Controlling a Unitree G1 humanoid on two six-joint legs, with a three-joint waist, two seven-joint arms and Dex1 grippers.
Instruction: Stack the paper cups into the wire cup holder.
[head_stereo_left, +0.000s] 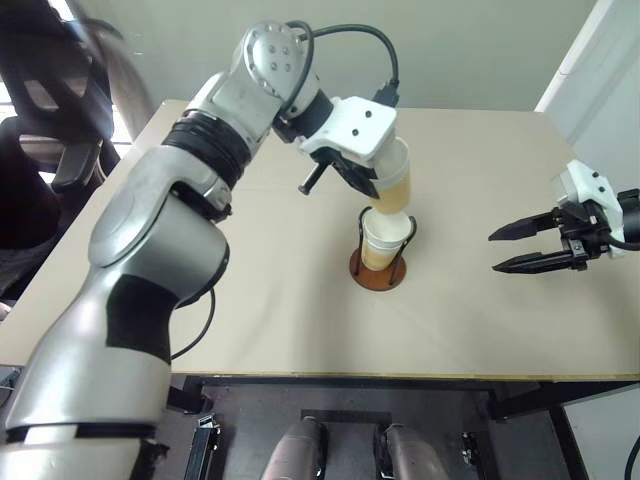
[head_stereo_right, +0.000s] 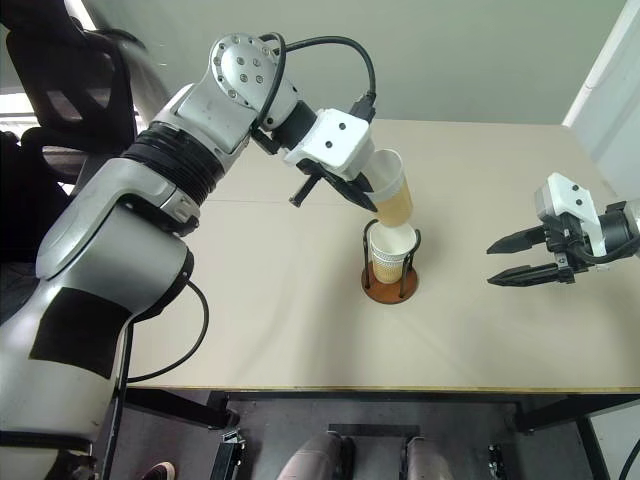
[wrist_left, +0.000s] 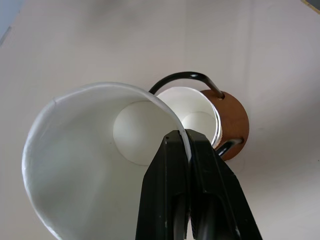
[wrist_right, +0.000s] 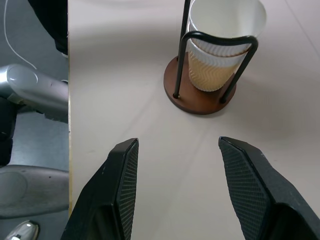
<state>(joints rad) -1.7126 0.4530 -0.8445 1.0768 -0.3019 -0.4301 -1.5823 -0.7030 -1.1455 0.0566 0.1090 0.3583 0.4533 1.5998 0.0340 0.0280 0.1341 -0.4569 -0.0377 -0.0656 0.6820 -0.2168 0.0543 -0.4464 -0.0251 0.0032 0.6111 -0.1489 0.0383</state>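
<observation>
The wire cup holder (head_stereo_left: 361, 273), a brown disc with black wire loops (wrist_right: 218, 39), stands mid-table. Two paper cups (wrist_right: 220, 55) sit nested inside it, the lower one ribbed tan. My left gripper (wrist_left: 182, 137) is shut on the rim of another paper cup (head_stereo_left: 396, 186), one finger inside and one outside. That cup hangs tilted just over the holder, its base at the rim of the nested cups (head_stereo_right: 392, 240). My right gripper (head_stereo_left: 508, 250) hovers open over the table to the holder's right, with nothing between its fingers (wrist_right: 122, 170).
The beige table (head_stereo_left: 280, 310) runs wide around the holder, and its front edge is close below me. A dark office chair (head_stereo_left: 45, 120) stands off the table's left side. A cable loops from my left wrist.
</observation>
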